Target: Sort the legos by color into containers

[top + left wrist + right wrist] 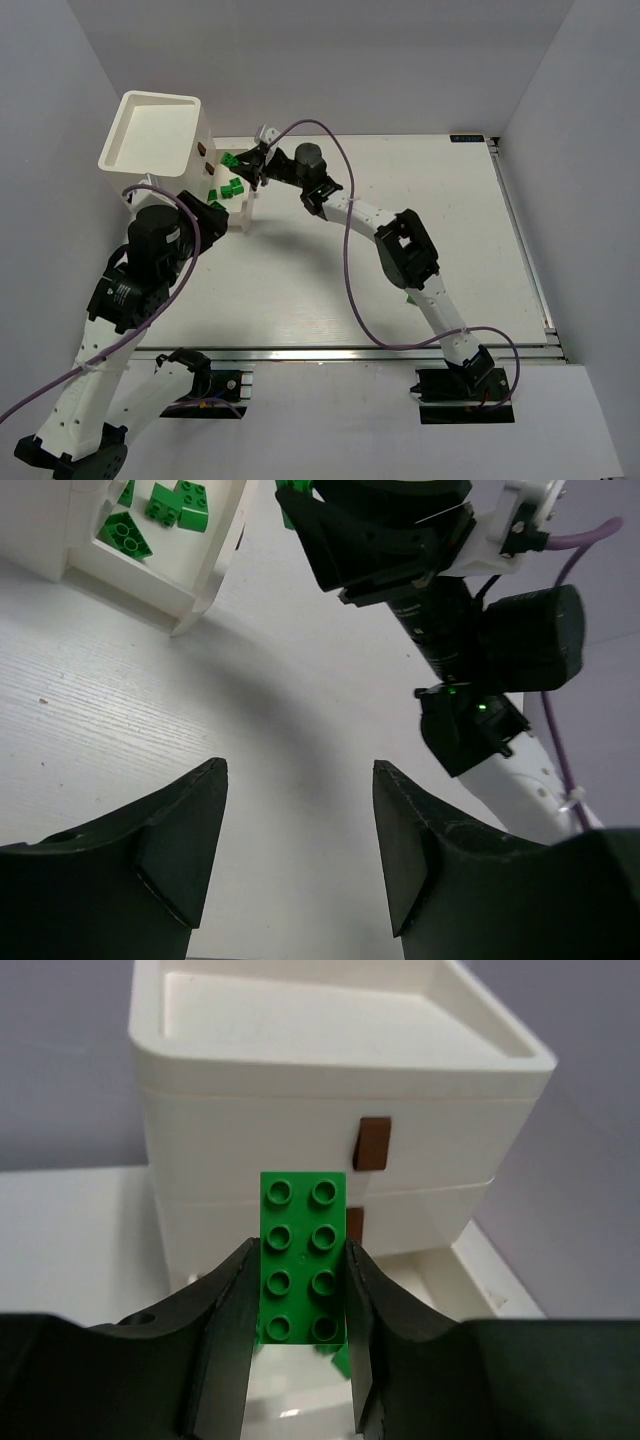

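Right gripper (pixel 300 1295) is clenched on a green brick (pixel 303 1230), a 2x4 piece with its studs facing the wrist camera and one finger pressed on each long side. In the top view the right arm reaches across the bench (pixel 430 200) to the far-left corner. The held brick sits over the low tray (pixel 246 212), just beside the tall bin (pixel 150 130). The right wrist view shows the tall bin straight behind the brick, white, with its open top in view. There are two brown marks (pixel 373 1143) on its front wall, the lower one partly hidden by the brick. The tray edge shows low at the right.

More green bricks (pixel 180 505) lie inside the low tray, at least three. They are loose and lie at odd angles, clear of both grippers. In the top view they read as green spots between the bin and the tray's right wall.

Left gripper (pixel 300 772) is released, with its jaws spread wide and only bare bench between them. It hangs over the bench near the tray's near corner, apart from it. The right arm's wrist crosses the top of the left wrist view. A purple cable (pixel 345 250) runs along the right arm.
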